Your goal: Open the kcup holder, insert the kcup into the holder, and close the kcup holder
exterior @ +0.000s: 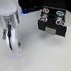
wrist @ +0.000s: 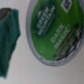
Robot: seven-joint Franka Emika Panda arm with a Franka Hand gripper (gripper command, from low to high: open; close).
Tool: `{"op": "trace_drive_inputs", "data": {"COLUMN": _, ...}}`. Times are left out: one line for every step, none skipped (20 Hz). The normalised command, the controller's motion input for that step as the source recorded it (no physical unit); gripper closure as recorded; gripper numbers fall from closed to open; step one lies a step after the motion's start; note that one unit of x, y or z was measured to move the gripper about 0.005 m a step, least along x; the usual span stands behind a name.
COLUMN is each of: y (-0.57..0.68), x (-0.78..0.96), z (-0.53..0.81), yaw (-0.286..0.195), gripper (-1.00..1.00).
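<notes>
The kcup (wrist: 56,30) fills much of the wrist view, its green lid facing the camera, on a pale surface. A dark green finger (wrist: 10,41) of my gripper stands beside it, with a thin strip of table between them. The other finger is out of view. In the exterior view my gripper (exterior: 12,40) hangs low over the table at the exterior view's left, and the pod itself is not clear there. The black kcup holder (exterior: 51,22) stands at the exterior view's right, well apart from the gripper, with a pale front handle (exterior: 51,27).
Pods with reddish lids (exterior: 46,14) sit on top of the holder. A white bottle-like shape (exterior: 13,47) is the lower part of the gripper. The pale table (exterior: 44,55) spreads between the gripper and the holder.
</notes>
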Motion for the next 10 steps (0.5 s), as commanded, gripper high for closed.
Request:
{"op": "trace_drive_inputs", "data": {"y": 0.09, "x": -0.06, "z": 0.01, "yaw": -0.011, "gripper": -1.00}}
{"op": "trace_drive_inputs", "data": {"y": 0.09, "x": -0.08, "z": -0.05, "yaw": 0.000, "gripper": -1.00}}
{"op": "trace_drive_inputs", "data": {"y": 0.06, "x": -0.06, "z": -0.10, "yaw": -0.014, "gripper": -1.00}}
{"op": "trace_drive_inputs", "data": {"y": 0.06, "x": 0.02, "z": 0.04, "yaw": -0.008, "gripper": 1.00}}
{"op": "trace_drive_inputs", "data": {"y": 0.10, "x": -0.01, "z": 0.15, "yaw": -0.022, "gripper": 1.00}}
{"op": "trace_drive_inputs", "data": {"y": 0.16, "x": 0.01, "z": 0.42, "yaw": -0.020, "gripper": 1.00}}
{"op": "trace_drive_inputs", "data": {"y": 0.26, "x": 0.05, "z": 0.65, "yaw": -0.009, "gripper": 1.00}}
{"op": "trace_drive_inputs", "data": {"y": 0.29, "x": 0.06, "z": 0.74, "yaw": 0.001, "gripper": 1.00}}
{"op": "trace_drive_inputs", "data": {"y": 0.34, "x": 0.09, "z": 0.83, "yaw": -0.003, "gripper": 1.00}}
{"op": "trace_drive_inputs", "data": {"y": 0.36, "x": 0.10, "z": 0.87, "yaw": 0.002, "gripper": 1.00}}
